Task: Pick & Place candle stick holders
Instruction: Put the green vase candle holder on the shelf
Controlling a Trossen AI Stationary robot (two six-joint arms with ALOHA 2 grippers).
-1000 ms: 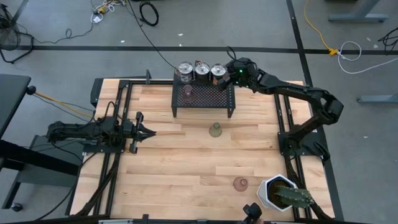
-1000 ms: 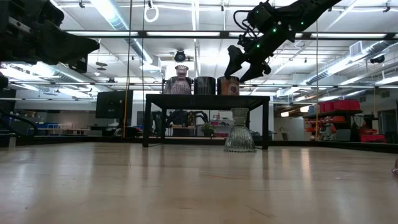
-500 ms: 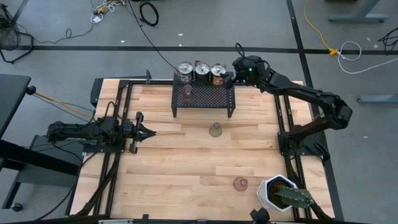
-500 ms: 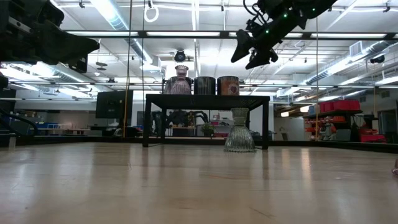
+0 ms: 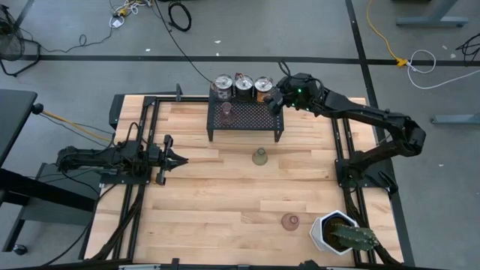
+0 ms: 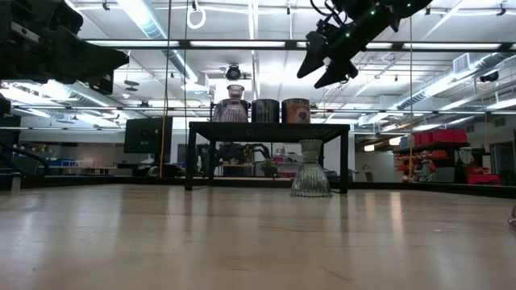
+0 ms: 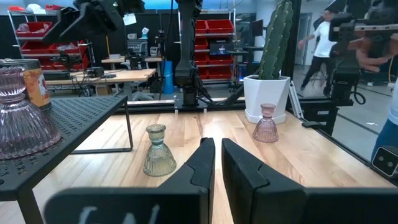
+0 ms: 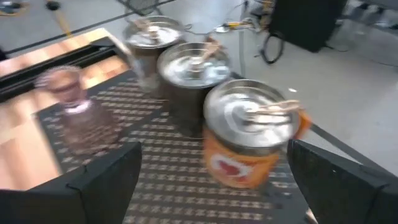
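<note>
Three silvery can-like candle stick holders (image 5: 244, 85) stand in a row on the far edge of the black mesh rack (image 5: 245, 120); the right one (image 8: 255, 137) has an orange label. A pink glass holder (image 5: 226, 110) stands on the rack too. An olive-green glass holder (image 5: 259, 157) and a second pink one (image 5: 290, 221) stand on the table. My right gripper (image 5: 276, 101) hangs open above the rack's right end, over the right can (image 6: 296, 110), touching nothing. At the table's left, my left gripper (image 5: 176, 158) waits shut and level.
A white hexagonal pot with a cactus (image 5: 341, 232) stands at the near right corner. Black frame rails (image 5: 142, 135) run along the table's left and right sides. Wood lies between the rack and the near edge, with two glass holders on it.
My right gripper has risen from just above the right-hand can and drawn back a little toward the table's right and near side, staying open. The cans stand as before on the rack.
</note>
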